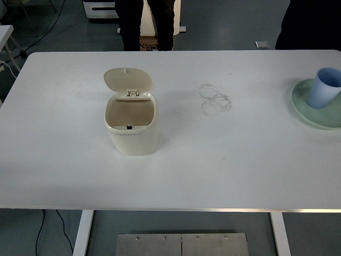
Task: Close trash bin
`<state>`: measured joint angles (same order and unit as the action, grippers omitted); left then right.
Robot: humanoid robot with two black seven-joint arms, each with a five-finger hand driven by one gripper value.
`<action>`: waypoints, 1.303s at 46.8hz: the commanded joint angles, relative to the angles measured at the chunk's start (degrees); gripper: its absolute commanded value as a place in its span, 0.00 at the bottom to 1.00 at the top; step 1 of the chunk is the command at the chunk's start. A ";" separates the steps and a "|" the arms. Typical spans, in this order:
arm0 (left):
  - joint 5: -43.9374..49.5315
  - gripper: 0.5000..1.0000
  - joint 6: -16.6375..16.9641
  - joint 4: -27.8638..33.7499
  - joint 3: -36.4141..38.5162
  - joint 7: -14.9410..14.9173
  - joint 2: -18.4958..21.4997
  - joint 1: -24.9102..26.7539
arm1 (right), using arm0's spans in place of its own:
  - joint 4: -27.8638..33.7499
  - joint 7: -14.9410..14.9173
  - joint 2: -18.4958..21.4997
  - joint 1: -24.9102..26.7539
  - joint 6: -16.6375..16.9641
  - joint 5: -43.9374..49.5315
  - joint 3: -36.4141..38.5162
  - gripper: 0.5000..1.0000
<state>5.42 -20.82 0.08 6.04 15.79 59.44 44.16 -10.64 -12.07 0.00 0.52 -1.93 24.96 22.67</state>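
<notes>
Neither hand of the robot is showing anywhere in the head view, so whether their fingers are spread or curled cannot be told. On the white tabletop [176, 176], left of centre, a small cream trash bin [132, 128] is sitting upright with its mouth open — its lid [128, 79] is standing tipped back on the far-side hinge. Faint ring marks [215, 99] are lying farther back near the middle. At the right edge a light blue cup [325, 88] is resting on a pale green plate [309, 112]. Beyond the far edge a person's dark legs [144, 24] are standing.
</notes>
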 commanded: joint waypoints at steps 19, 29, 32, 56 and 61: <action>0.03 1.00 5.61 0.01 -5.24 -1.99 -1.51 4.97 | 0.00 0.03 0.00 0.00 0.00 0.00 0.00 0.98; 0.03 1.00 5.70 0.01 -8.50 -1.99 -3.80 7.08 | 0.00 0.03 0.00 0.09 0.00 0.00 0.00 0.98; 0.12 1.00 5.70 0.01 -8.50 -1.99 -4.50 7.96 | 0.00 0.03 0.00 0.00 0.00 0.00 0.00 0.98; 0.29 1.00 7.98 0.01 -11.40 -1.90 -13.64 13.50 | 0.00 0.03 0.00 0.00 0.00 0.00 0.00 0.98; 0.38 1.00 9.30 0.01 -12.28 -1.81 -15.40 14.37 | 0.00 0.03 0.00 0.00 0.00 0.00 0.00 0.98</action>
<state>5.75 -12.12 0.09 -5.48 13.89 45.08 58.05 -10.63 -12.05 0.00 0.56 -1.93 24.96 22.67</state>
